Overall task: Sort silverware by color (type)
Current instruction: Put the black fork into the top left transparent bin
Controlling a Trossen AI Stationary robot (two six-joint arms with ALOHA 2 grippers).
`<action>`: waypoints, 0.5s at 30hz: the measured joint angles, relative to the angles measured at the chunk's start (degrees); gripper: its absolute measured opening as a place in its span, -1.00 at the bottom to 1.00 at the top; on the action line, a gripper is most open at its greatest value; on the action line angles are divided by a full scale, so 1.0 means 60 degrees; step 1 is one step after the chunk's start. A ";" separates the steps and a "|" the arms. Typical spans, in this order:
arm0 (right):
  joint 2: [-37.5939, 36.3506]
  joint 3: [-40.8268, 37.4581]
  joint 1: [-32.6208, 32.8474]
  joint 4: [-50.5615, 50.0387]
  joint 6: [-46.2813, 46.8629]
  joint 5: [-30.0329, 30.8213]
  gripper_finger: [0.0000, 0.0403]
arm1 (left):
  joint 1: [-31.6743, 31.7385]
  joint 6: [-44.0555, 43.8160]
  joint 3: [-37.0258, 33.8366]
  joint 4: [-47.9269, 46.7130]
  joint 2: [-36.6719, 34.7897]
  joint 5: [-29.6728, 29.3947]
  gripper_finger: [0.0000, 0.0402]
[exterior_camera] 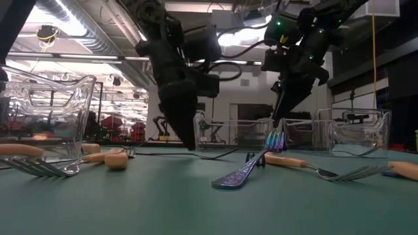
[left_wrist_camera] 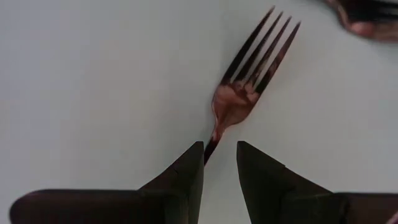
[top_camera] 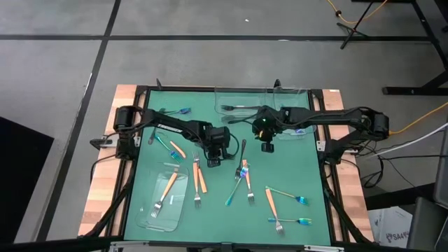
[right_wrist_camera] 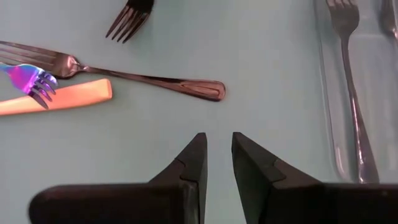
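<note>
My left gripper [left_wrist_camera: 219, 149] [top_camera: 212, 161] points steeply down at the middle of the green mat, open. A black fork [left_wrist_camera: 249, 81] lies flat on the mat with its tines pointing away. Its handle [left_wrist_camera: 211, 146] runs in between my two fingertips. My right gripper [right_wrist_camera: 219, 140] [top_camera: 267, 147] hangs above the mat farther back, open by a narrow gap with nothing in it. On the mat beyond it lie a dark fork [right_wrist_camera: 143, 78], an iridescent fork [right_wrist_camera: 28, 78] and an orange handle [right_wrist_camera: 56, 99].
Loose forks lie over the mat's near half: orange-handled ones [top_camera: 201, 178] [top_camera: 269, 198] and iridescent ones [top_camera: 297, 220]. Clear trays stand at the far centre [top_camera: 224, 94], far right [top_camera: 297, 134] and near left [top_camera: 150, 220], each with a fork inside.
</note>
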 joint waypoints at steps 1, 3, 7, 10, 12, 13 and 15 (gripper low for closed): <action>0.0000 0.0000 0.0000 0.0006 0.0000 0.0000 -0.68 | -0.0004 0.0058 0.0000 0.0004 0.0049 -0.0036 -0.55; 0.0000 0.0000 0.0000 0.0009 -0.0004 0.0000 -0.68 | -0.0022 0.0161 0.0006 0.0023 0.0120 -0.0062 -0.55; 0.0000 0.0000 0.0000 0.0002 -0.0004 -0.0004 -0.68 | -0.0022 0.0201 0.0017 0.0025 0.0265 -0.0296 -0.55; 0.0000 0.0000 0.0000 -0.0001 -0.0004 -0.0003 -0.68 | -0.0022 0.0342 0.0015 0.0023 0.0286 -0.0362 -0.55; 0.0000 0.0000 0.0000 0.0013 -0.0004 0.0000 -0.68 | -0.0022 0.0429 0.0015 0.0026 0.0286 -0.0400 -0.55; 0.0000 0.0000 0.0000 0.0013 -0.0004 -0.0005 -0.68 | -0.0025 0.0471 0.0015 0.0023 0.0286 -0.0417 -0.56; 0.0000 0.0000 0.0000 0.0013 -0.0004 0.0000 -0.68 | -0.0030 0.0483 0.0015 0.0022 0.0286 -0.0448 -0.57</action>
